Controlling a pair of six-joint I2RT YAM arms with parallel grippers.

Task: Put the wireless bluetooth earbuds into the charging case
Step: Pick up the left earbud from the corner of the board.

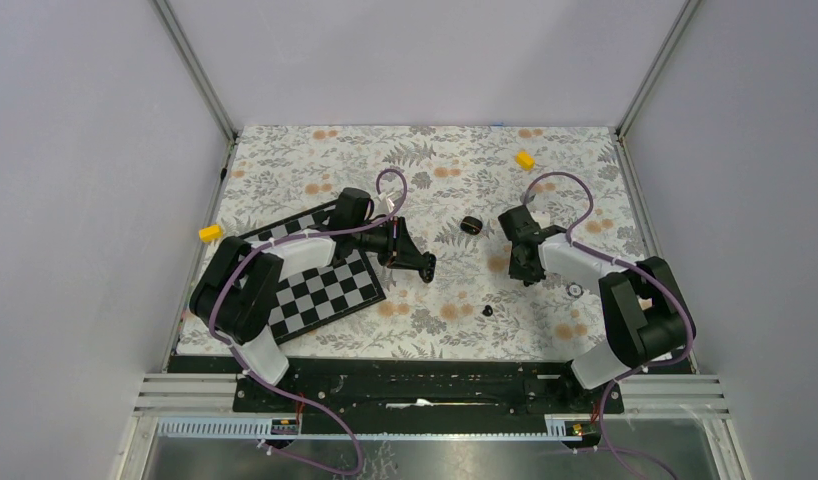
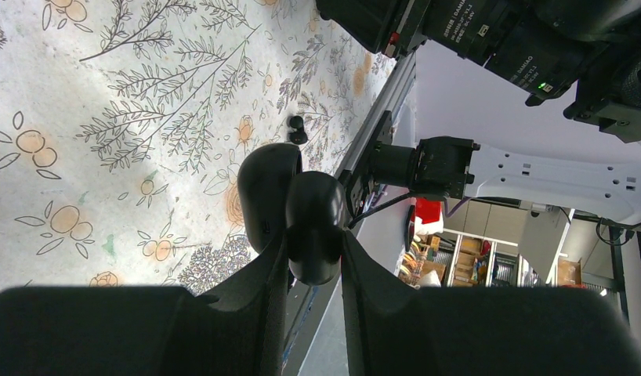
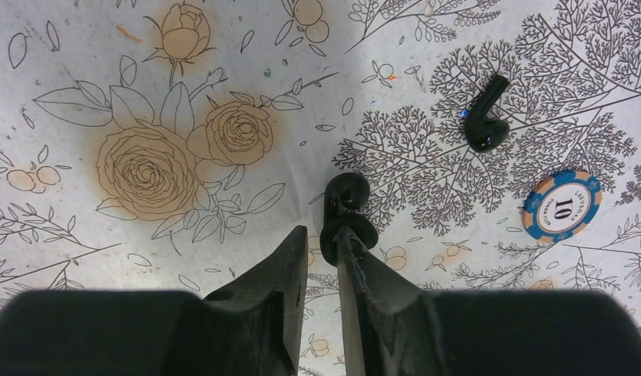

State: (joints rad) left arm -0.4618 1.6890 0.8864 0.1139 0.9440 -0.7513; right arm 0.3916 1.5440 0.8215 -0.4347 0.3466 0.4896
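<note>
A floral-printed table [image 1: 315,160] is seen beneath it all. A black-and-white checkerboard [image 1: 330,295] is laid flat on its left side. A yellow block [image 1: 211,232] is spotted at the left edge, and a second yellow block [image 1: 525,159] is picked out far right. A blue-and-orange poker chip [image 3: 561,205], marked 10, is caught lying flat.

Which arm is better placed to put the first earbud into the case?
Right. The right gripper has one earbud at its fingertips, and the other earbud lies close by on the table; the left gripper is occupied, shut on the charging case.
</note>
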